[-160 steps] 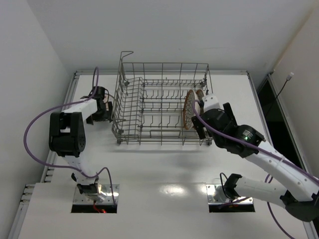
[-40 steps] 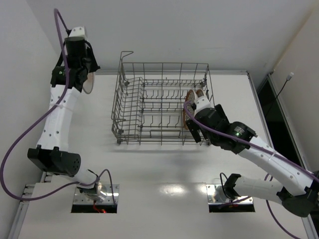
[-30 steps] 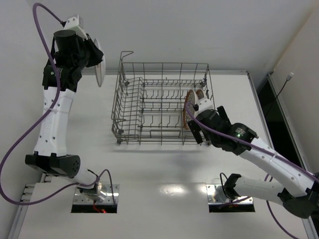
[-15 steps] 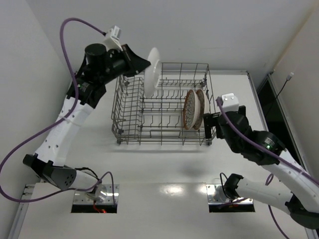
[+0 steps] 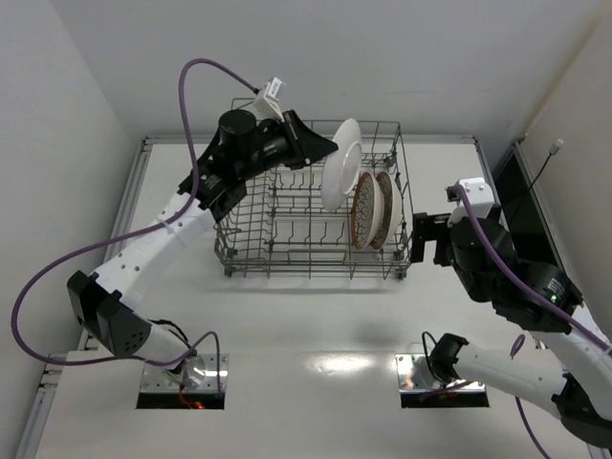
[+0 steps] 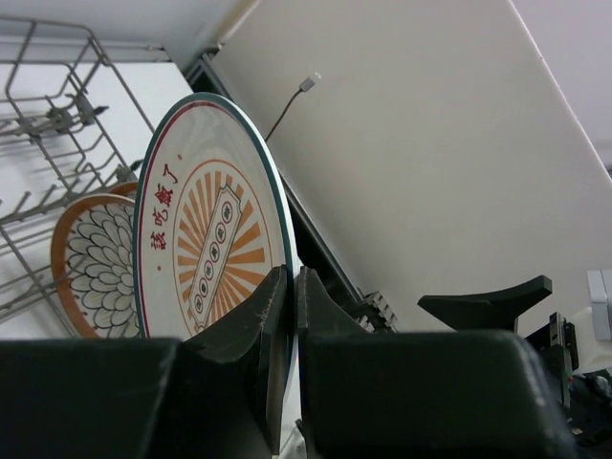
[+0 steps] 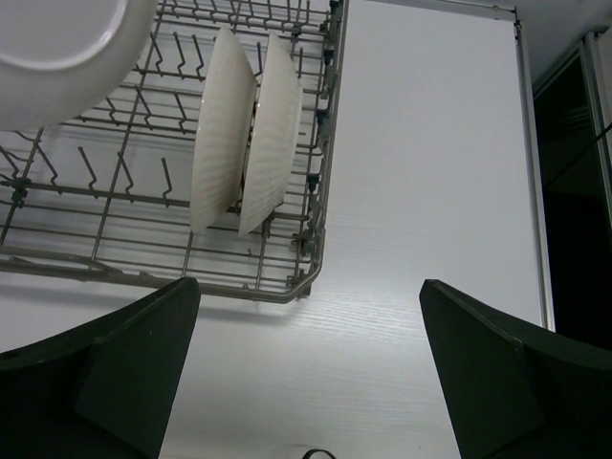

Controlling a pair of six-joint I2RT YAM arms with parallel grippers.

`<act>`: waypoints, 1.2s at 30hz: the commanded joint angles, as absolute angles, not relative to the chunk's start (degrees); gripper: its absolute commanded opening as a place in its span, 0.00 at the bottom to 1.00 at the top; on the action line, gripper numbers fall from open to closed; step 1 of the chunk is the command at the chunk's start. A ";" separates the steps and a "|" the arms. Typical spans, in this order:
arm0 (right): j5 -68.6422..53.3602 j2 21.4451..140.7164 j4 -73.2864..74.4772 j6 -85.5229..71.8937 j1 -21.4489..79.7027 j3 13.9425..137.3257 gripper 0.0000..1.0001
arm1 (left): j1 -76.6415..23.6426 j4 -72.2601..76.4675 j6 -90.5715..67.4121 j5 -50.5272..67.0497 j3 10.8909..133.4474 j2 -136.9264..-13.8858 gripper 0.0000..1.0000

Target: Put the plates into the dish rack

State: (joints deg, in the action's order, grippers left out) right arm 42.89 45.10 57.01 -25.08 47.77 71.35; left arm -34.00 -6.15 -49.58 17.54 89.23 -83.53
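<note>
Top external shows white table (image 5: 316, 325), white walls (image 5: 287, 57), wire dish rack (image 5: 306, 206).

A robotics lab test cell, not a home: bare white walls (image 5: 287, 57) box in a plain white table (image 5: 316, 320). Two white arms (image 5: 153, 244) are bolted to metal mounts (image 5: 182, 375) at its near edge, and purple cables (image 5: 218, 64) loop loose. Only the wire rack (image 5: 287, 251) and plates (image 5: 368, 212) are household goods.

A white table (image 5: 306, 325) is enclosed by plain white walls (image 5: 57, 115); a dark gap (image 5: 516, 177) is noted along its right edge.
</note>
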 commanded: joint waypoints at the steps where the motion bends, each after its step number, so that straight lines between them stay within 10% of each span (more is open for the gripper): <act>1: 44.82 43.16 56.87 -26.02 47.64 69.09 0.99 | -35.94 3.60 -52.11 16.61 88.59 -85.16 0.00; 36: 43.68 26.89 47.91 -22.41 47.64 51.68 0.99 | -46.05 -0.78 -50.01 -8.43 89.90 -94.65 0.00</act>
State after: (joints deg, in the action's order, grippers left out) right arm 44.29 27.05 51.24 -22.65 47.77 52.38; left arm -43.92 -3.86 -51.11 -2.26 87.05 -95.20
